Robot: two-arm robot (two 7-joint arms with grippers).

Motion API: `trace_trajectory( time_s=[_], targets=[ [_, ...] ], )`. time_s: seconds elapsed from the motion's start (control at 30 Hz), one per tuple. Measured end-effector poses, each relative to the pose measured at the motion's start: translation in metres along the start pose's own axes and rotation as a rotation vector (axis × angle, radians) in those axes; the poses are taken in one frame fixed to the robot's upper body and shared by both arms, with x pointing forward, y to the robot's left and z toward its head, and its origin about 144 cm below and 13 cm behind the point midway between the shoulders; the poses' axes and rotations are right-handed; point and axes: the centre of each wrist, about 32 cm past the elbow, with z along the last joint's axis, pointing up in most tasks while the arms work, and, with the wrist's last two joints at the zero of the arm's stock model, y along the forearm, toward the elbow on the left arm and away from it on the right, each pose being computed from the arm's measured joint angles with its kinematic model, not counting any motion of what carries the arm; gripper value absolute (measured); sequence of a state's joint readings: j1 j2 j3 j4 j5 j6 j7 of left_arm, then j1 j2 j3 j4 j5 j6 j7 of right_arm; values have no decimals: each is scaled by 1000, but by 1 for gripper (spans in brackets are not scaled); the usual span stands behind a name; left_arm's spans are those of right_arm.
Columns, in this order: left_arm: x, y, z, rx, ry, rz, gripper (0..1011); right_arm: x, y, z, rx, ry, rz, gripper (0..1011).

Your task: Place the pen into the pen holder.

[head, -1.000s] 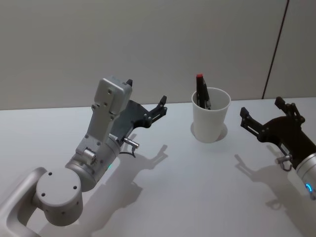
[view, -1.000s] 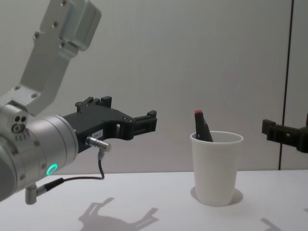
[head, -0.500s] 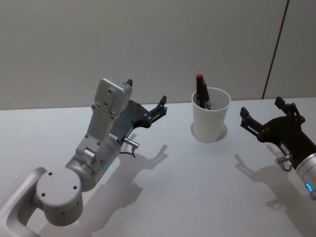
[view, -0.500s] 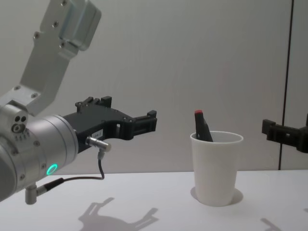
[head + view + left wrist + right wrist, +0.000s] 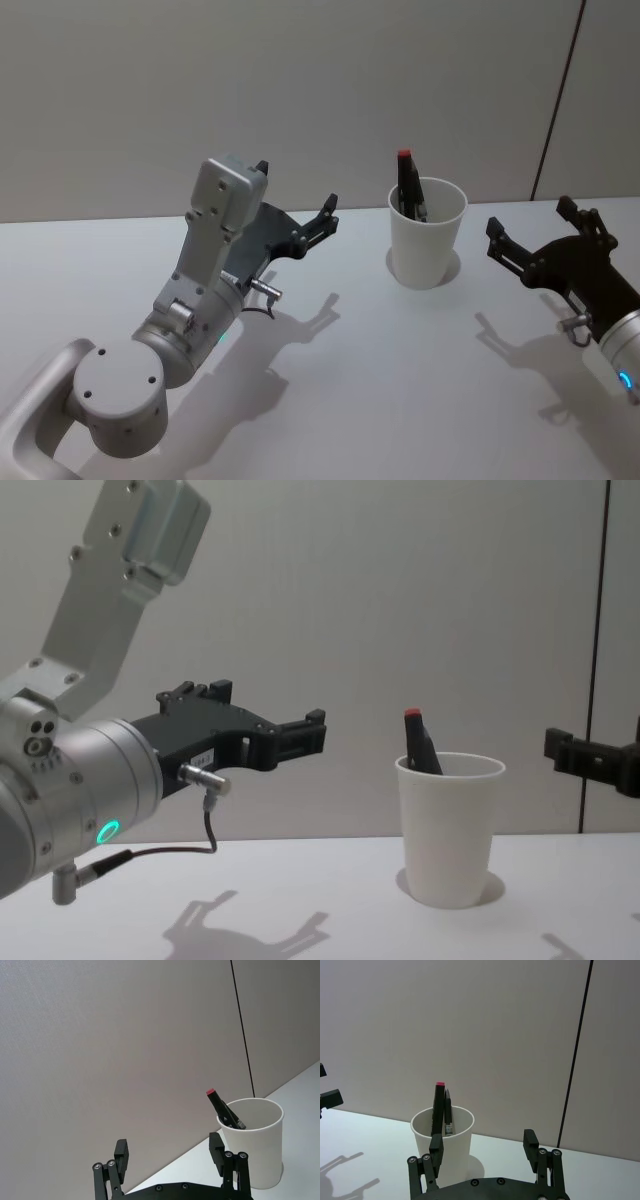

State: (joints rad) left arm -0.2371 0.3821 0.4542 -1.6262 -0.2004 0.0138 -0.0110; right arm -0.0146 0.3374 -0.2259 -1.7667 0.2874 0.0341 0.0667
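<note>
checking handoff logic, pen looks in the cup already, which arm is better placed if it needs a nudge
Right, marginally. The right gripper hangs open nearer the pen holder than the left gripper; the pen already leans inside.

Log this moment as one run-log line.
pen: inside pen holder, leaning on rim, red end up | left gripper: open, empty, left of holder | right gripper: open, empty, right of holder | table

No visible change vs the earlier pics: nothing moved. Pen (image 5: 407, 186) leans in the paper cup (image 5: 427, 233) w/ its red end above the rim, same as before. Left gripper (image 5: 296, 205) hangs open just left of the cup, right gripper (image 5: 530, 229) open to the cup's right, both at the same spots above the table (image 5: 400, 380)
</note>
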Motion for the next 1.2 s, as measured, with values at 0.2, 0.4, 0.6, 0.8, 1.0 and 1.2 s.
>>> trace_trajectory(
  time_s=[0.2,0.4,0.6,0.8,1.0,1.2],
  targets=[
    [0,0,0,0,0,0,1001,0,0,0,0,0,0,1001],
    [0,0,0,0,0,0,1001,0,0,0,0,0,0,1001],
    [0,0,0,0,0,0,1001,0,0,0,0,0,0,1001],
    [0,0,0,0,0,0,1001,0,0,0,0,0,0,1001],
    [0,0,0,0,0,0,1001,0,0,0,0,0,0,1001],
    [0,0,0,0,0,0,1001,0,0,0,0,0,0,1001]
  ],
)
